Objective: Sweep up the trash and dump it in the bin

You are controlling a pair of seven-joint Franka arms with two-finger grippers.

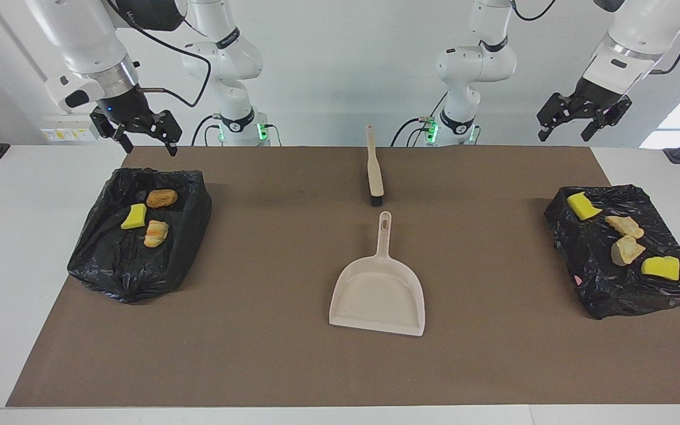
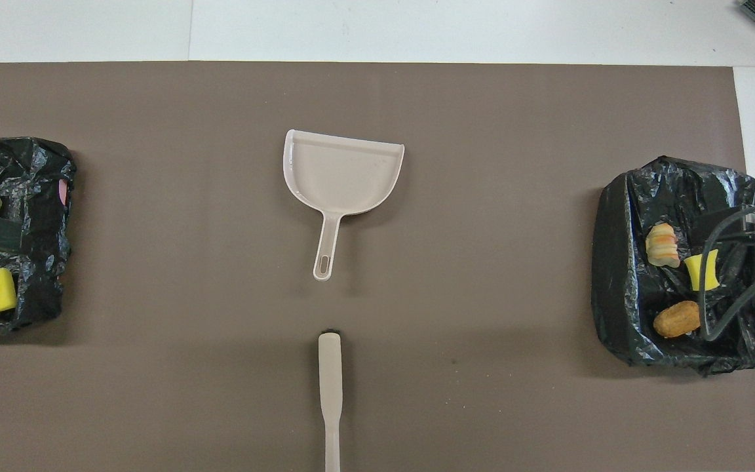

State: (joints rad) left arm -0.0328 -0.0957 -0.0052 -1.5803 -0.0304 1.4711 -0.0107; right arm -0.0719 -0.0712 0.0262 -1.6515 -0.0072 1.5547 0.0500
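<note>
Three scraps of trash lie in the black-bagged bin (image 1: 110, 265) at the right arm's end: a yellow sponge chunk (image 1: 134, 217) and two brown bread lumps (image 1: 162, 198) (image 1: 156, 233). Several more lie in the bagged bin (image 1: 594, 283) at the left arm's end: yellow chunks (image 1: 582, 205) (image 1: 660, 267) and tan lumps (image 1: 624, 225) (image 1: 626, 251). My right gripper (image 1: 146, 143) hangs open and empty above its bin's edge. My left gripper (image 1: 563, 137) hangs open and empty, high above the mat near its bin. The bins also show in the overhead view (image 2: 613, 262) (image 2: 43, 196).
A beige dustpan (image 1: 378, 292) (image 2: 341, 170) lies empty mid-table, its handle toward the robots. A beige brush (image 1: 373, 168) (image 2: 329, 393) lies nearer to the robots, in line with that handle. A brown mat (image 1: 257, 354) covers the table.
</note>
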